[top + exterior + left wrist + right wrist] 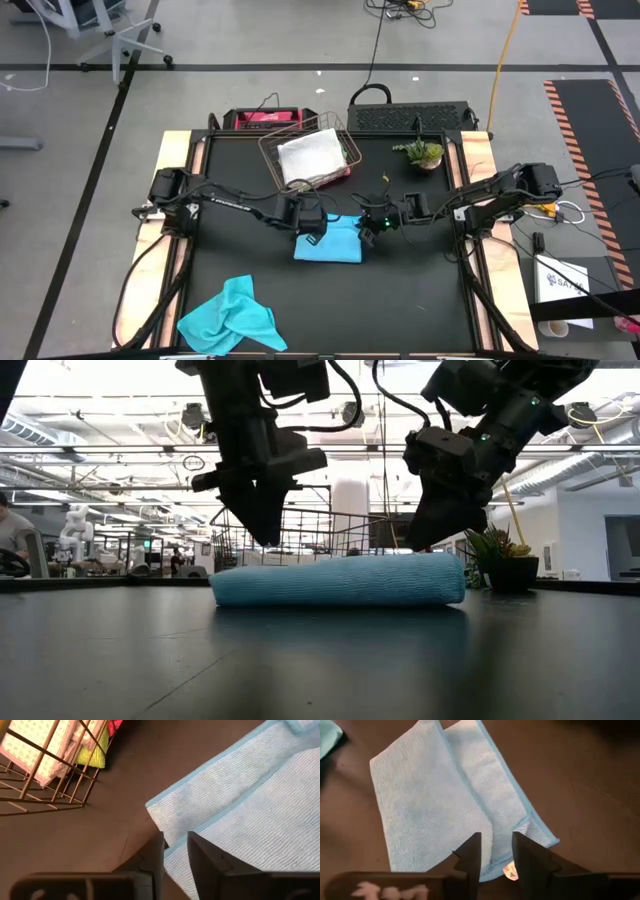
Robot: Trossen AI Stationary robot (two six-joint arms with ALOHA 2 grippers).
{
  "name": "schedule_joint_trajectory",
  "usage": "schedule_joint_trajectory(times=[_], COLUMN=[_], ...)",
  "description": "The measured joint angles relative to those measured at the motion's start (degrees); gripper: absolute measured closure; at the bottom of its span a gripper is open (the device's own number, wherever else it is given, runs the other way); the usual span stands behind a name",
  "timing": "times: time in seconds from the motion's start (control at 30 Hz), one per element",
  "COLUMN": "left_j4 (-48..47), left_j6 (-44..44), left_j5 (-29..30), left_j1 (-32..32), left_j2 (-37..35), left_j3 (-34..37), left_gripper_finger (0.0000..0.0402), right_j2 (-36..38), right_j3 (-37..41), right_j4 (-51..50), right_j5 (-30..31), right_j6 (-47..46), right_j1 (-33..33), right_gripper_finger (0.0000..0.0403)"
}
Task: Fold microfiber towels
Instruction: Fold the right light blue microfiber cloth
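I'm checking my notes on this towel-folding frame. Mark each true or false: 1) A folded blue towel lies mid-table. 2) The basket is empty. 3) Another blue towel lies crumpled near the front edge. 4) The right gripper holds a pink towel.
1) True: the folded blue towel lies between the left gripper and right gripper.
2) False: the basket holds towels.
3) True: crumpled blue towel.
4) False: its fingers are open above the folded towel's edge.

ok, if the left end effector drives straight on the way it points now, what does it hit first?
Most likely the folded blue towel: the left end effector hangs open just above its near edge, pointing down. Exact gap is unclear.
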State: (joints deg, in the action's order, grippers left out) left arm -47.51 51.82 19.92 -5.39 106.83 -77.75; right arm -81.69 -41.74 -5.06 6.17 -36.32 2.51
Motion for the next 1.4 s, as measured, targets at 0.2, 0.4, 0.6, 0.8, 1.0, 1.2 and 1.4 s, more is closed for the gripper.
schedule_joint_trajectory(times=[0.2, 0.4, 0.6, 0.8, 1.0, 1.2, 1.4], left_j4=[0.0, 1.8, 4.5, 13.9, 14.8, 14.7, 14.7], left_j6=[-2.3, -2.6, -0.1, 4.1, 5.1, 5.1, 4.9], left_j5=[-0.7, -10.2, -9.0, -8.0, -7.9, -7.9, -7.9], left_j1=[0.7, -2.0, -6.5, -7.1, -6.8, -6.8, -6.9], left_j2=[0.0, 0.0, 0.0, 0.0, 0.0, 0.0, 0.0], left_j3=[1.0, 1.0, 3.3, 9.6, 12.4, 12.7, 12.7], left_gripper_finger=[0.0294, 0.0303, 0.0309, 0.0309, 0.0309, 0.0309, 0.0309], right_j2=[0.0, 0.0, -1.4, -8.8, -16.1, -18.9, -15.8], right_j3=[0.0, 0.0, 0.0, 0.0, 0.0, -0.3, -0.1], right_j4=[0.5, 1.1, 7.3, 18.2, 18.1, 17.7, 13.0], right_j5=[-0.5, -4.8, -0.3, -1.6, -1.7, -2.1, -2.5], right_j6=[-0.6, -5.6, -7.8, -9.1, -9.1, -7.7, -6.5], right_j1=[-0.3, 3.4, 7.7, 8.1, 8.0, 5.5, 5.1], right_gripper_finger=[0.0295, 0.0320, 0.0349, 0.0375, 0.0394, 0.0401, 0.0402])
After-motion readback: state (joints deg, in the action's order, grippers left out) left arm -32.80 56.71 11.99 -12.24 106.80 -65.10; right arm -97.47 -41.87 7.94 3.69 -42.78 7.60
